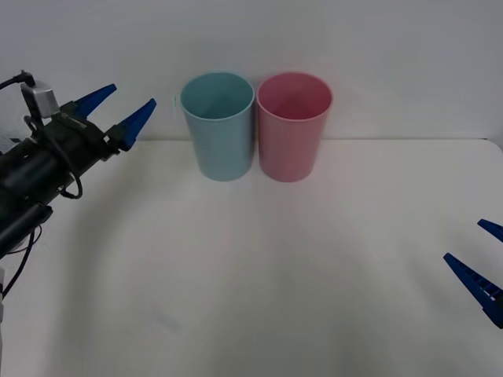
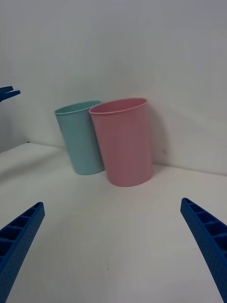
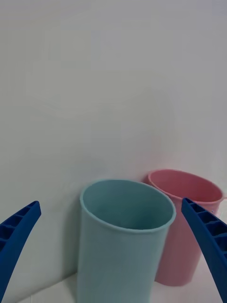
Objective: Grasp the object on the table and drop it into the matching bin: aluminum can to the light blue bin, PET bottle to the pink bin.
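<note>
The light blue bin (image 1: 218,126) and the pink bin (image 1: 292,129) stand side by side, touching, at the far edge of the white table (image 1: 251,275). My left gripper (image 1: 128,98) hovers open and empty, left of the light blue bin and higher than its rim. In the left wrist view the light blue bin (image 3: 123,251) is close ahead, with the pink bin (image 3: 189,189) behind it. My right gripper (image 1: 464,240) waits open and empty, raised above the table on the right. The object, whether aluminum can or PET bottle, is out of view.
A plain white wall rises straight behind the bins. The right wrist view looks across bare table at the pink bin (image 2: 125,142) and the light blue bin (image 2: 80,139). The left gripper's fingertips (image 2: 7,92) show far off in it.
</note>
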You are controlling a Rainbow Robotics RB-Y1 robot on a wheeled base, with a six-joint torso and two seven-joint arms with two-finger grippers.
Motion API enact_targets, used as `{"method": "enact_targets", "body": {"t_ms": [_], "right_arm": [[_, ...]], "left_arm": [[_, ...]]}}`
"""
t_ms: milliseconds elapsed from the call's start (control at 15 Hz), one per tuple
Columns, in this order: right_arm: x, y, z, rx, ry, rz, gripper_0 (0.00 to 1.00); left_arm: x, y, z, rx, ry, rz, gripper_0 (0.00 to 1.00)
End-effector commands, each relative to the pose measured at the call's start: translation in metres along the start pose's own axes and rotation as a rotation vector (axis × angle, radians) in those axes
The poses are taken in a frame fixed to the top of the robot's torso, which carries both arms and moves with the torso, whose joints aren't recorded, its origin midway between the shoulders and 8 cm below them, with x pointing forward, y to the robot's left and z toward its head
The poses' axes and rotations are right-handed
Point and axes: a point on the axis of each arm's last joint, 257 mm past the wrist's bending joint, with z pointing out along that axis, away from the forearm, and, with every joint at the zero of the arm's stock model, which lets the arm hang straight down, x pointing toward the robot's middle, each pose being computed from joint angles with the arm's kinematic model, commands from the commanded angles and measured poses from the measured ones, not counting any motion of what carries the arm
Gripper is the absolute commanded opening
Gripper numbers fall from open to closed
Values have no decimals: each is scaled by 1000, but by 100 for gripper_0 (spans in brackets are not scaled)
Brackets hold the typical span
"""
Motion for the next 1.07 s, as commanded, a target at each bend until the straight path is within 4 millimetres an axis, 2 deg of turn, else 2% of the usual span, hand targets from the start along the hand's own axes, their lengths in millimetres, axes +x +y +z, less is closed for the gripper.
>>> {"method": "enact_targets", "body": {"t_ms": [67, 400, 667, 867, 1067], "right_arm": [[0, 0, 0, 0, 0, 0, 100], [0, 0, 0, 0, 0, 0, 100], [0, 0, 0, 0, 0, 0, 100], [0, 0, 0, 0, 0, 0, 100], [0, 0, 0, 0, 0, 0, 100]], "left_arm": [[0, 8, -36, -9, 13, 16, 100], [4, 29, -119, -16, 87, 126, 100], [17, 29, -182, -3, 170, 160, 100], [25, 25, -211, -1, 210, 155, 100], [34, 21, -233, -4, 246, 154, 100]]}}
